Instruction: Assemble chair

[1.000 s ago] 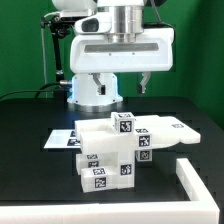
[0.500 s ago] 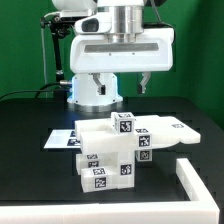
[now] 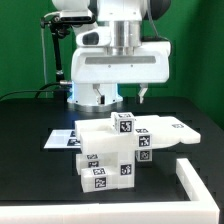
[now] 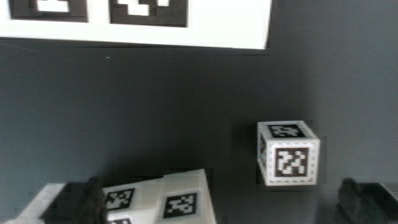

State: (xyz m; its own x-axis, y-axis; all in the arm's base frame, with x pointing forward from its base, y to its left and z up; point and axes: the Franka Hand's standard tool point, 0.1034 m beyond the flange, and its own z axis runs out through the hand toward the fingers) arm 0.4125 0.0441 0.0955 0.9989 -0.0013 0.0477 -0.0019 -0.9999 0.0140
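White plastic chair (image 3: 113, 152) sits near the middle of the black surface (image 3: 30, 150), in front of the marker board (image 3: 180, 128), ready for another part. End effector (image 3: 120, 97) hangs above and beyond it, fingers spread, gripping nothing.

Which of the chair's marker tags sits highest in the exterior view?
The tag on the chair's topmost block, at the stack's very top. The other tags sit lower, on its front and side faces.

Chair (image 3: 112, 152) on table (image 3: 30, 150), in front of marker board (image 3: 185, 130); wall (image 3: 198, 180) at exterior view's right.
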